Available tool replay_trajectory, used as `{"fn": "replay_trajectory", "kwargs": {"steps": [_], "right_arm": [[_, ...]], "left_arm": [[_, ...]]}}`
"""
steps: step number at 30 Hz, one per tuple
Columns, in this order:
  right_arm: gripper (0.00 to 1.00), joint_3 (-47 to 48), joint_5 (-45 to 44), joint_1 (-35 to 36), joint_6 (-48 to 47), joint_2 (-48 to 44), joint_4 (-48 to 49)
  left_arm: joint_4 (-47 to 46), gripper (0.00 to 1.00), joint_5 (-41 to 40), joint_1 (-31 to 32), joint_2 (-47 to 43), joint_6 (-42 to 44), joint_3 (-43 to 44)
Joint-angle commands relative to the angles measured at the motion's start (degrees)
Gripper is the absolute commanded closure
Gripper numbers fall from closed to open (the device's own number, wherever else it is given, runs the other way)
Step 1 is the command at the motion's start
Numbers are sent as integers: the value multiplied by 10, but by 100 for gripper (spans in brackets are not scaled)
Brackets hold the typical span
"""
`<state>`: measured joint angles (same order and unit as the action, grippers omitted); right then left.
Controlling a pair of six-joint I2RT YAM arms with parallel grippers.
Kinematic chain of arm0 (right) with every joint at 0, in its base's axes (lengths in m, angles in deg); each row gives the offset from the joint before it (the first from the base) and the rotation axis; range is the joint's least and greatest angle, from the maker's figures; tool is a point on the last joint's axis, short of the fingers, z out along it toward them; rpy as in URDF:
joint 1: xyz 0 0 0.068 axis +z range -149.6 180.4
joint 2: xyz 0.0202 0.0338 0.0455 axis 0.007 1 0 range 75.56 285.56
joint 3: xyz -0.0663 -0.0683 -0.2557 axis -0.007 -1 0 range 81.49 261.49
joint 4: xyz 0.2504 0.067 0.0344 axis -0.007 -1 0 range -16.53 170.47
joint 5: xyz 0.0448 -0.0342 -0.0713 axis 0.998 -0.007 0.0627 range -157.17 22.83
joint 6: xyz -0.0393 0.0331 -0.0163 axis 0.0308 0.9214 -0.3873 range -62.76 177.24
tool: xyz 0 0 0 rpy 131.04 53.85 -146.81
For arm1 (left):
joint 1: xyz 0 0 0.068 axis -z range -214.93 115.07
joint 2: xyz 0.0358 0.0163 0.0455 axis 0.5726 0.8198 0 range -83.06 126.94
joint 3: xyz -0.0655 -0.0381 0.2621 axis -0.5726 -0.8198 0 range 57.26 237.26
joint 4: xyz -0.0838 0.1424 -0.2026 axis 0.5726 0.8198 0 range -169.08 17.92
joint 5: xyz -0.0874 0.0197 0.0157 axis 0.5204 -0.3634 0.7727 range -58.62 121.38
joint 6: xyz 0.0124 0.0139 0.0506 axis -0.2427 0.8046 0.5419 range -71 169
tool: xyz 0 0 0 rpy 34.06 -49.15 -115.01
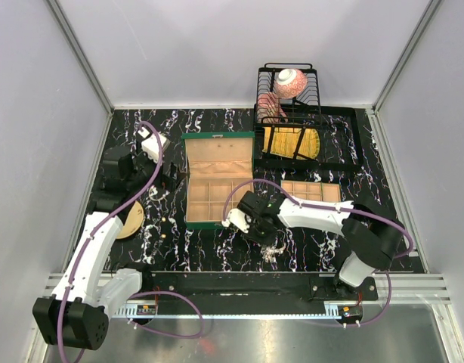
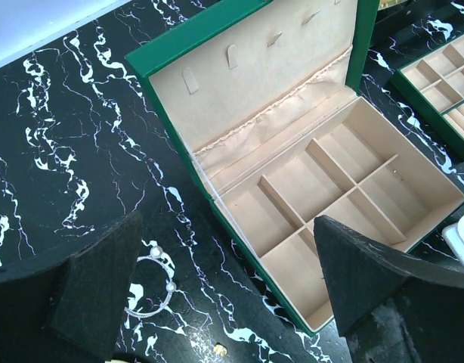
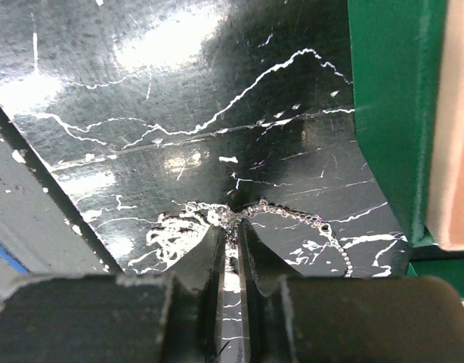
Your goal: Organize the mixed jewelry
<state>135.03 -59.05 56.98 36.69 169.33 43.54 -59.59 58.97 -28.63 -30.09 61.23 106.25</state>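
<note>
Nothing I can read in any of my views: no lettering, brand, number or sign on the green box (image 1: 219,178) or the table (image 1: 179,249).

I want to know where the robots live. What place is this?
Probably a robot test booth: plain grey walls, left arm and right arm bolted to a metal rail, a black marbled table.

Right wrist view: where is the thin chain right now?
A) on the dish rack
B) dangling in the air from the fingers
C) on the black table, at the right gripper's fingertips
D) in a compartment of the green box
C: the thin chain lies flat on the black table, one end caught between the nearly closed tips of the right gripper, beside the green box.
</note>
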Motion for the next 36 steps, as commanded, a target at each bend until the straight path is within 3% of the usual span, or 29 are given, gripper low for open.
{"fn": "replay_trajectory", "kwargs": {"steps": [1, 16, 26, 36], "right_arm": [[100, 50, 10, 5, -14, -40, -42], [100, 232, 131, 6, -54, -98, -219], [100, 396, 66, 4, -77, -78, -243], [100, 506, 25, -9, -73, -29, -244]], "left_arm": [[-47, 1, 1, 1, -9, -2, -1], [-94, 1, 107, 7, 27, -48, 12], [-107, 1, 210, 48, 53, -77, 36], [-128, 1, 224, 128, 55, -49, 17]]}}
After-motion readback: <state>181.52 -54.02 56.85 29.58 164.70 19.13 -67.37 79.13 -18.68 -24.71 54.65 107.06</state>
